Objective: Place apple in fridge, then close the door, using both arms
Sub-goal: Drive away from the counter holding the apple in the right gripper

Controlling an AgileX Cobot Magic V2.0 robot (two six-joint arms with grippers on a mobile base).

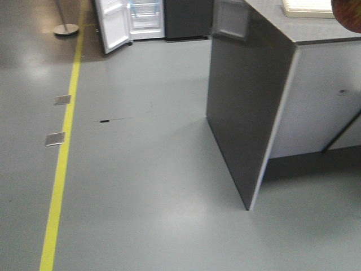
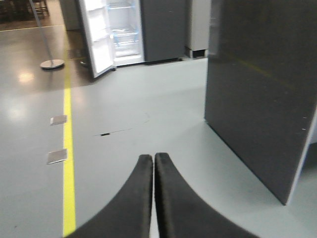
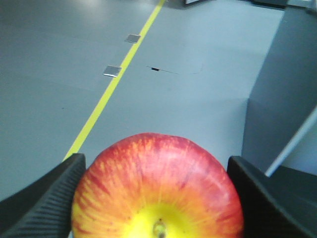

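The apple (image 3: 158,191), red with a yellow patch round its stem, fills the low middle of the right wrist view. My right gripper (image 3: 156,162) is shut on it, one black finger pressing each side. In the front view the apple (image 1: 348,14) shows as a dark red curve at the top right corner. The fridge (image 1: 145,17) stands far across the floor, its white interior showing. Its door (image 1: 113,25) is swung open to the left. The left wrist view shows the same fridge (image 2: 124,29) and door (image 2: 96,42) far ahead. My left gripper (image 2: 152,158) is shut on nothing, above the floor.
A grey counter block (image 1: 248,101) stands close on the right, with a white tray (image 1: 307,7) on top. A yellow floor line (image 1: 65,141) runs toward the fridge, passing two metal floor plates (image 1: 55,138). A round stand base (image 1: 66,29) sits left of the door.
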